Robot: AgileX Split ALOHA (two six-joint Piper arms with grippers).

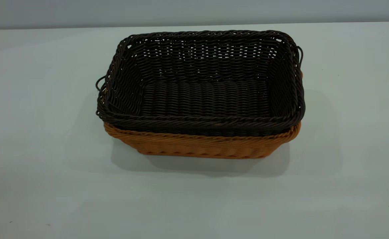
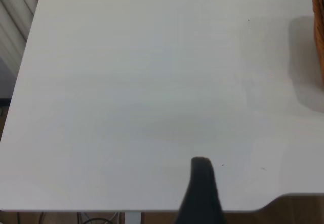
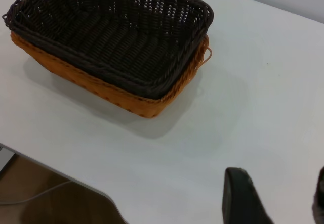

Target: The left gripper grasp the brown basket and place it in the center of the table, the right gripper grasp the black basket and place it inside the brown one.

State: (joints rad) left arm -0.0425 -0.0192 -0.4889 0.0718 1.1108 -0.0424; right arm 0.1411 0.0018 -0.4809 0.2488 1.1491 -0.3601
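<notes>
Rectangular very dark brown-black woven wicker basket (image 1: 202, 83) sits nested inside the rectangular orange-tan woven wicker basket (image 1: 201, 146), near the middle of the pale grey-white tabletop (image 1: 35, 132). The dark braided rim rides above the tan rim; only the tan basket's near wall and right corner show below it in the exterior view. A thin wire loop handle sticks out at the dark basket's left end and another at its far right corner. The dark basket holds nothing. No brand, label or writing can be read on either basket or on the tabletop.

Left end effector (image 2: 201, 191): seen only in its own wrist view, a single dark finger over bare tabletop close to the table's edge, well apart from the tan basket, whose wall just shows at the side. Whether it is open or closed cannot be told.

Right end effector (image 3: 276, 196): two dark fingers stand apart with bare tabletop between them, so it is open and empty, away from the stacked baskets.
</notes>
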